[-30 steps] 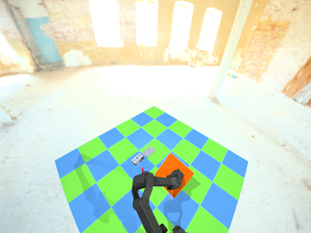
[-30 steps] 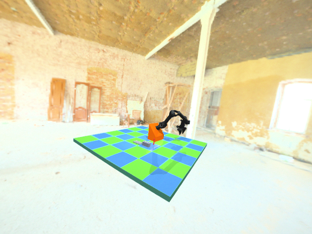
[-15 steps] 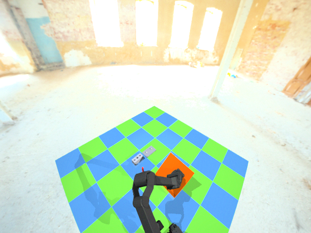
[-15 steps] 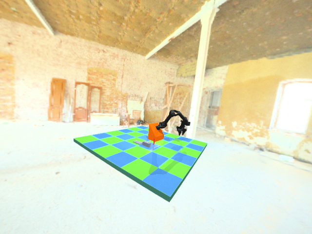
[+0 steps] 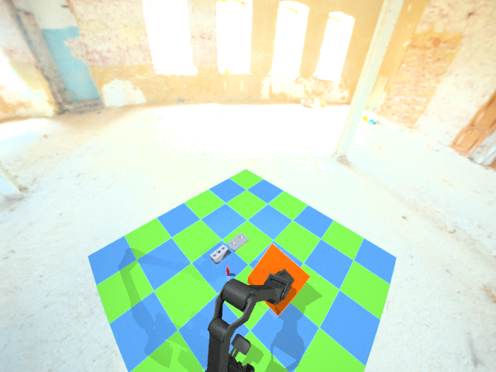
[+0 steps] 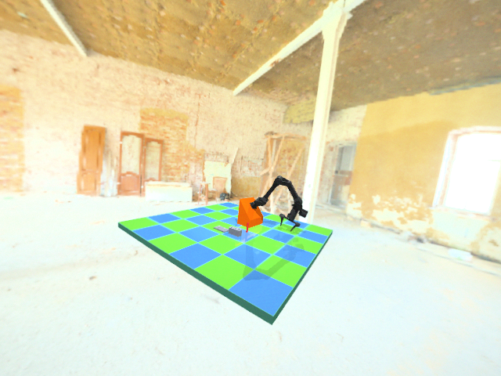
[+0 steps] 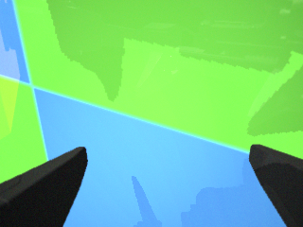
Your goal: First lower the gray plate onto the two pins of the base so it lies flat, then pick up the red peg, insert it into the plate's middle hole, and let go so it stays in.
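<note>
Gripper (image 7: 166, 189) wide open w/ nothing held, above checkered floor, since gray plate (image 5: 238, 241) lies off base (image 5: 219, 254), unpicked.

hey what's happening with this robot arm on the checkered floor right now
A single black arm hangs over the blue and green checkered mat with its gripper wide open and holding nothing. The gray plate lies flat on the mat beside the base, not on its pins. The red peg stands untouched nearby. Nothing of the assembly is done yet.
</note>
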`<state>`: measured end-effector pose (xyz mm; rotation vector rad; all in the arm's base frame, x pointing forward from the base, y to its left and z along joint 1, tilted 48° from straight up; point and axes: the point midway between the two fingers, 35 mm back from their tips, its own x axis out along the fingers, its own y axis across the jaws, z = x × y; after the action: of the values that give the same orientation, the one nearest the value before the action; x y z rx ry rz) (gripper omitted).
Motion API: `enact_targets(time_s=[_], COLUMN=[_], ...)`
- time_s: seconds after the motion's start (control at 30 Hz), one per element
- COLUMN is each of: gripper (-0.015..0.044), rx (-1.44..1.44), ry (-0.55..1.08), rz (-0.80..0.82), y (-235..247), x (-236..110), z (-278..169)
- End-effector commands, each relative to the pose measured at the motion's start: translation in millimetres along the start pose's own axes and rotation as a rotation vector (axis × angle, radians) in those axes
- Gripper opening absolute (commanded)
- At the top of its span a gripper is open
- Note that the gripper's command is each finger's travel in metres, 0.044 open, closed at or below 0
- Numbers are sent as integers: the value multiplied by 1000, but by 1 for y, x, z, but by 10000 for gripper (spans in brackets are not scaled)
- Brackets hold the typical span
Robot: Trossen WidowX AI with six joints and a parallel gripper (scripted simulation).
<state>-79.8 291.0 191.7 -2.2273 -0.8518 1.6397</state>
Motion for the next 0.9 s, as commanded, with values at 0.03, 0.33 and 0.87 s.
enact_targets(time_s=[0.03,0.33,0.87], gripper=[440,440,440], rx=[622,1400,2816], ry=[43,155,294], rz=[96,184,411], y=[8,47,163], x=[34,66,102], z=[-67,-152,-249])
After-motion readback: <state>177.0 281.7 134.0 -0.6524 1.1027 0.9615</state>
